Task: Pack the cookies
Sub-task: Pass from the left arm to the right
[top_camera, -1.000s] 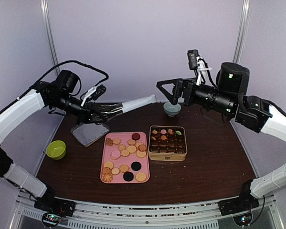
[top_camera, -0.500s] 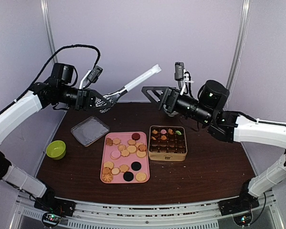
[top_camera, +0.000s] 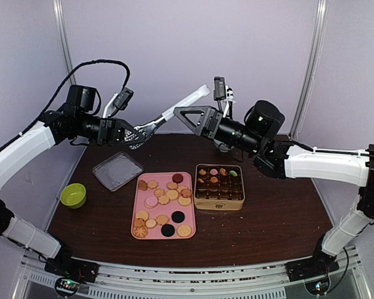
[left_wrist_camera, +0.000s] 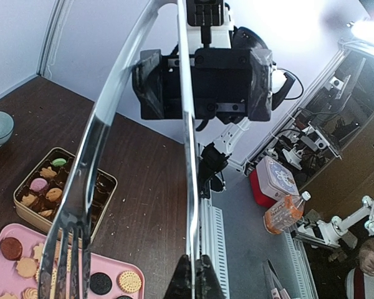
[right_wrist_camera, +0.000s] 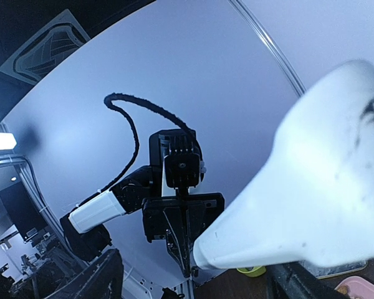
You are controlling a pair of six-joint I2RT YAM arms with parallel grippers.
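Dark surface (top_camera: 280, 205) lies under both arms, which meet in the air above its far edge, seemingly for a handover. There the left tool (top_camera: 139, 132), pressed together on the tongs (top_camera: 190, 98) by a metal leg, offers their white handle to the right tool (top_camera: 179, 113), whose fingers are spread. The cookies (top_camera: 164, 199) sit on the pink tray (top_camera: 136, 212) mid-surface, with some in the tin (top_camera: 219, 204) beside it. Only the right wrist view shows the handle between its fingers; the left's shows fork tines.

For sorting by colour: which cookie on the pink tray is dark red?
The round cookie in the tray's far right corner; the other dark ones are black.
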